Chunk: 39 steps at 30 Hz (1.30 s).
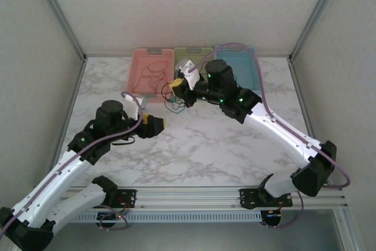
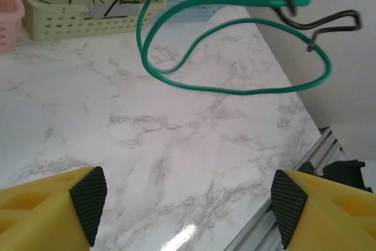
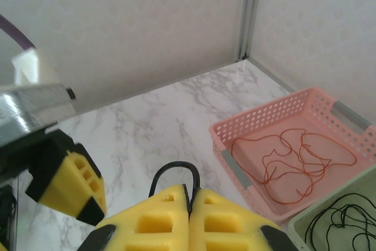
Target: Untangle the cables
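Right wrist: black cable mostly behind hand

Green cable, black cable, pink basket, grey-veined white table

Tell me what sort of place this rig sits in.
Probably a lab test cell: plain white walls in aluminium framing box in a marble-pattern table, a left arm and right arm mount on a rail at its near edge, and pink basket, green basket and blue basket line the back.

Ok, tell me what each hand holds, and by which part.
The right hand pinches a black cable at a bend in it; the left hand is open, holding nothing.
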Motion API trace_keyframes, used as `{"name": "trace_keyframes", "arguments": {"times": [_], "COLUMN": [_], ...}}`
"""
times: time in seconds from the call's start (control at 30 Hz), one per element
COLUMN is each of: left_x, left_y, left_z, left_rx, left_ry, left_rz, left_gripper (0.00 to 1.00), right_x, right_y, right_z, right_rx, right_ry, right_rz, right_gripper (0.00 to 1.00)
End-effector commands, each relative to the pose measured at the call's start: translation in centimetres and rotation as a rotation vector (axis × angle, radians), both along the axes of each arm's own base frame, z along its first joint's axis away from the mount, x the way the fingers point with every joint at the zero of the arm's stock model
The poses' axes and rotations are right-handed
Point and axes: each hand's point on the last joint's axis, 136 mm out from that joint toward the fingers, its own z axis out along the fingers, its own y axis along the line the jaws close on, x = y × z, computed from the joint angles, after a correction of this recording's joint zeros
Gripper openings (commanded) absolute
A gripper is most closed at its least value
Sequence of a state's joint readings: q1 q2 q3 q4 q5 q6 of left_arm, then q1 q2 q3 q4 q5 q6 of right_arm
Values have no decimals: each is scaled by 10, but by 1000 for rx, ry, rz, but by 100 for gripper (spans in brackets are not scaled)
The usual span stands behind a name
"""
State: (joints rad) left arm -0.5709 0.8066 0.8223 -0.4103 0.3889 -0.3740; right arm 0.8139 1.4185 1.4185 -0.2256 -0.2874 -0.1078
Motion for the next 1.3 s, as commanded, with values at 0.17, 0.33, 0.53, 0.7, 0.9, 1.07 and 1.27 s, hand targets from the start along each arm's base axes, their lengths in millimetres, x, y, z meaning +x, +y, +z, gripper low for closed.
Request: {"name": "trace_keyframes", "arguments": {"times": [0.17,0.33,0.53,0.7,0.9,1.07,1.27], "left_x": [25,39,47,50,49,49,43], "left_y": [-7,-16,-24,-28,-28,-26,-16], "left_z": [10,8,3,4,1,2,-3], "left_rx": [-169,-305,-309,-312,-303,-289,-233], "left_ry": [9,62,81,81,89,85,87], "left_rz": [120,165,156,148,144,148,177], "left_gripper": [78,76,70,59,33,5,0], "right_x": [-3,-5,-8,-10,-10,-9,0], "right_y": [-7,-7,-8,-10,-13,-17,-31], "right_z": [21,21,23,24,24,26,23], "right_rx": [102,125,131,136,138,134,76], "right_ry": [20,35,40,38,35,16,-35], "right_rz": [-33,-26,-23,-24,-37,-50,-132], "right_gripper": [0,0,0,0,0,0,0]}}
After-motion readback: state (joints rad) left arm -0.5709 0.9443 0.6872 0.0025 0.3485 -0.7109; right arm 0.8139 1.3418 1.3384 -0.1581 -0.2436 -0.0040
